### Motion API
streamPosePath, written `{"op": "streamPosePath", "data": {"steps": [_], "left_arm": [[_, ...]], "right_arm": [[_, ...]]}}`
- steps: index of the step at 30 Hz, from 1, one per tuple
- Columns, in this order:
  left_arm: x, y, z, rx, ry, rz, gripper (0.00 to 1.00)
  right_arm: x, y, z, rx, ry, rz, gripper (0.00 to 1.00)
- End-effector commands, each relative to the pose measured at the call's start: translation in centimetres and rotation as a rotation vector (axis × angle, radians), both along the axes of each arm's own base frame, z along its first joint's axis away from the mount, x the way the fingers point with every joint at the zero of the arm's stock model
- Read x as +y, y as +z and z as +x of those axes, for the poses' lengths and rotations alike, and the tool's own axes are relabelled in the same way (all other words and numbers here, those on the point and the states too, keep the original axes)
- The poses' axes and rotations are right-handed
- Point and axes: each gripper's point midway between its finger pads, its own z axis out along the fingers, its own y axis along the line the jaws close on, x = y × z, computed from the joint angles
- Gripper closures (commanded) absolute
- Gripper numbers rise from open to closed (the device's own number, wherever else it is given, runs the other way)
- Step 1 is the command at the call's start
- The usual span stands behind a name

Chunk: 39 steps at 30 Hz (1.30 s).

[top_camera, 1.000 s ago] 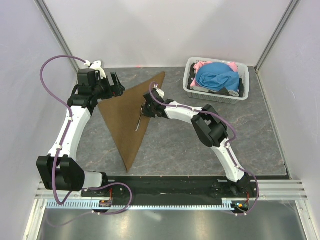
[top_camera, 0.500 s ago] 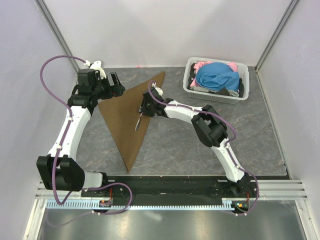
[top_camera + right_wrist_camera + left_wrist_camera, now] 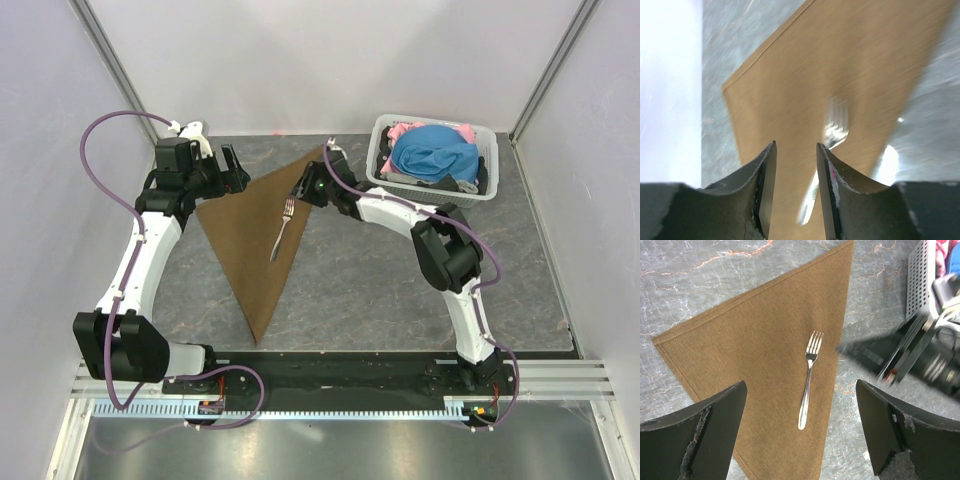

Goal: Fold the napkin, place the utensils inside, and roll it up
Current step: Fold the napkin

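While the fork [image 3: 282, 229] lies on the folded napkin [image 3: 250, 240], the left hand [image 3: 233, 168] stands wide open, the right hand [image 3: 307, 189] part open, both empty

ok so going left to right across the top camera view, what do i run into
left hand → fork → right hand → basket of clothes. The napkin spans from the left hand to the right hand, so it has no clear slot.

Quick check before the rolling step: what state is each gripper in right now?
Left gripper: open, holding nothing.
Right gripper: open, empty; the fork lies free on the napkin.
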Motion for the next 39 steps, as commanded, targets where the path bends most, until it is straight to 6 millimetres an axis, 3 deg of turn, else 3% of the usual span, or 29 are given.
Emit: {"op": "streamPosePath", "data": {"steps": [1, 7, 14, 30, 39], "left_arm": [[-0.2, 2.0, 0.3, -0.057, -0.005, -0.025, 0.03], [-0.4, 1.8, 0.4, -0.051, -0.01, -0.031, 0.03], [-0.4, 1.5, 0.5, -0.042, -0.01, -0.03, 0.03], [-0.5, 1.3, 0.5, -0.039, -0.015, -0.035, 0.03], [-0.5, 1.5, 0.4, -0.041, -0.017, -0.036, 0.03]], "right_arm": [[-2.4, -0.3, 2.4, -0.034, -0.004, 0.02, 0.57], [-3.8, -1.5, 4.6, -0.05, -0.04, 0.019, 0.62], [-4.4, -5.0, 5.5, -0.006, -0.054, -0.007, 0.62], [-5.1, -8.3, 5.6, 0.04, -0.086, -0.047, 0.66], [-5.4, -9.8, 5.5, 0.053, -0.076, -0.083, 0.78]]}}
